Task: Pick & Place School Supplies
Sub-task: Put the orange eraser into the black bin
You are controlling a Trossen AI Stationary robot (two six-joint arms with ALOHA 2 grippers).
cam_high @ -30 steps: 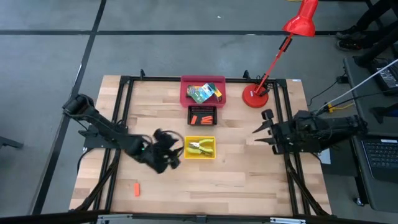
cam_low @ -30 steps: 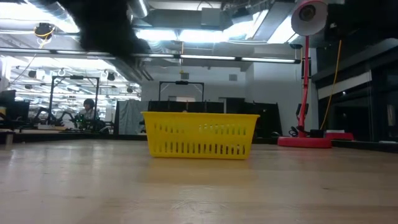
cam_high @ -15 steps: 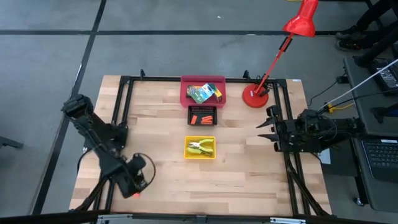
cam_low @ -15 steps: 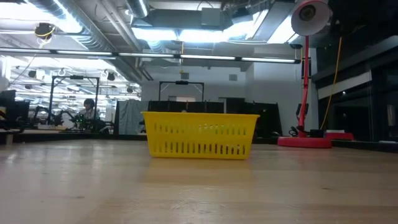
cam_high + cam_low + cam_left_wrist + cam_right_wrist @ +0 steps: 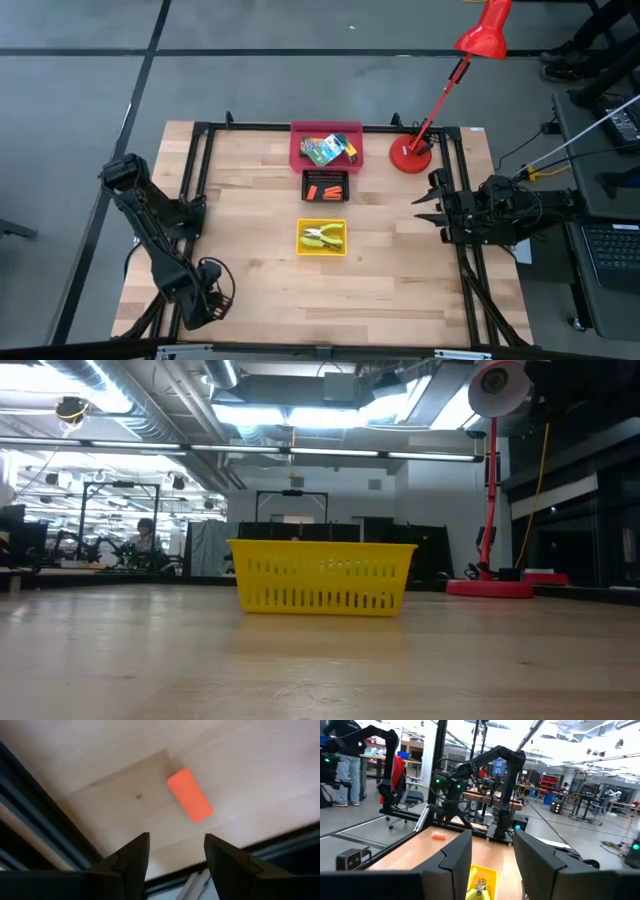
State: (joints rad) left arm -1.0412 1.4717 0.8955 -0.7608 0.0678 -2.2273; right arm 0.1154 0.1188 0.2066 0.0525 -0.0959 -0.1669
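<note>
We see the left gripper (image 5: 172, 855) low over the table's (image 5: 400, 270) near-left corner, fingers parted and holding nothing; the orange-red piece (image 5: 190, 795) lies just ahead of them, hidden under the arm from above. The right gripper (image 5: 428, 208) waits open and empty at the right edge. Pliers (image 5: 320, 236) lie in the yellow tray (image 5: 322, 250); the crayon boxes (image 5: 326, 150) are hard to separate

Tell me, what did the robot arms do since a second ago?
The left gripper swung away from the yellow tray, back to the table's front left corner, and now hovers open over the loose orange piece. It took hold of nothing. The right gripper edged slightly back toward its side. Trays and red lamp stayed put.
</note>
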